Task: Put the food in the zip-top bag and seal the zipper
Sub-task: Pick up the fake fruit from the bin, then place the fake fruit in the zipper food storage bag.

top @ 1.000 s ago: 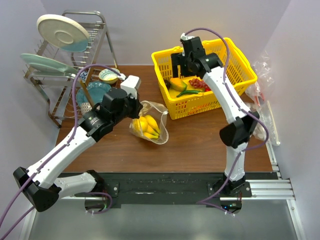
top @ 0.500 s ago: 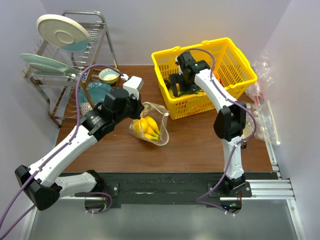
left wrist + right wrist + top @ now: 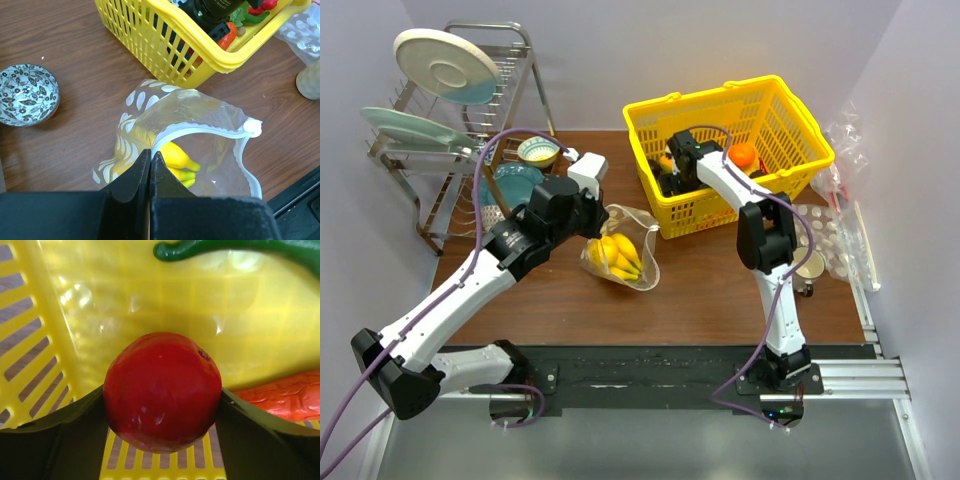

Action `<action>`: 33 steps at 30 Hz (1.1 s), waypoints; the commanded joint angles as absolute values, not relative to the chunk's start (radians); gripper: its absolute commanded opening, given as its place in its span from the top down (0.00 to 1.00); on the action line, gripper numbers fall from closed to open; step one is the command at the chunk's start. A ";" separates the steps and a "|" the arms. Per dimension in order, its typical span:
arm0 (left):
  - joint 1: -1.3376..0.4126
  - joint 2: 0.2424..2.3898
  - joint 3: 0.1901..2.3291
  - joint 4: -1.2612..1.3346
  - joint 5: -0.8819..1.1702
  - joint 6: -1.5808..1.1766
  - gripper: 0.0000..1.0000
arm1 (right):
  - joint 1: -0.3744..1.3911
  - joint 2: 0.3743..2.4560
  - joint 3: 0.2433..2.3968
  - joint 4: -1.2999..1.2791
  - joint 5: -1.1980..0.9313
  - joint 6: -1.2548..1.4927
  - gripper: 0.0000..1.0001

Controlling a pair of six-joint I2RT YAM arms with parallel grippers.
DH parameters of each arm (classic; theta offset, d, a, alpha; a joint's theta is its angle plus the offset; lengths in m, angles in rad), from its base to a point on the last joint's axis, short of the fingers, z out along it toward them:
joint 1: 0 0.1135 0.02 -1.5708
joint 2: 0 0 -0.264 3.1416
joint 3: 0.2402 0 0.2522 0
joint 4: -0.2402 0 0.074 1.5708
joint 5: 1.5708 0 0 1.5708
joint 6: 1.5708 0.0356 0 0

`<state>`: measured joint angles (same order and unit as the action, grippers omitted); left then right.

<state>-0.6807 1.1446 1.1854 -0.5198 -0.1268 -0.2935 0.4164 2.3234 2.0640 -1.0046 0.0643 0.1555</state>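
Note:
The zip-top bag (image 3: 625, 262) lies on the table in front of the yellow basket (image 3: 790, 110), mouth open, with the yellow banana bunch (image 3: 618, 252) inside. My left gripper (image 3: 595, 222) is shut on the bag's rim. In the left wrist view it (image 3: 150, 152) pinches the whitish zipper (image 3: 200, 131) above the bananas (image 3: 177, 157). My right gripper (image 3: 672, 175) is down in the basket's left end. In the right wrist view it (image 3: 162, 405) is shut on a smooth red rounded fruit (image 3: 162, 385), with its fingers (image 3: 60, 440) touching both sides. The long green vegetable (image 3: 240, 247) lies beyond it.
A round orange (image 3: 742, 153) and an orange ridged item (image 3: 285, 395) are in the basket. A dish rack (image 3: 450, 120) with plates stands at the back left. A patterned bowl (image 3: 25, 94) sits near it. Thin clear plastic (image 3: 845, 150) and a cup (image 3: 810, 265) are at the right edge.
My right gripper has come down from above the basket's rim into its left end, around the red fruit. The left gripper and bag have barely moved.

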 commanded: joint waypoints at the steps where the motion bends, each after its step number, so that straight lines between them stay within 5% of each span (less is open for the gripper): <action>1: -0.677 1.135 1.210 -0.488 -0.137 -0.265 1.00 | 0.407 2.246 2.091 -0.956 0.077 0.149 0.36; 14: -0.678 1.154 1.213 -0.472 -0.126 -0.262 1.00 | 0.408 1.860 2.096 -0.907 0.074 0.121 0.41; 25: -0.678 1.167 1.220 -0.463 -0.121 -0.258 1.00 | 0.429 1.389 1.591 -0.522 -0.458 0.190 0.41; 33: -0.676 1.178 1.224 -0.443 -0.095 -0.267 1.00 | 0.672 1.246 1.309 -0.359 -0.439 0.268 0.42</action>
<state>-0.6807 1.1725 1.1854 -0.5072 -0.1188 -0.2737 0.5549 1.2789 1.3914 -0.5053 -0.4004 0.2142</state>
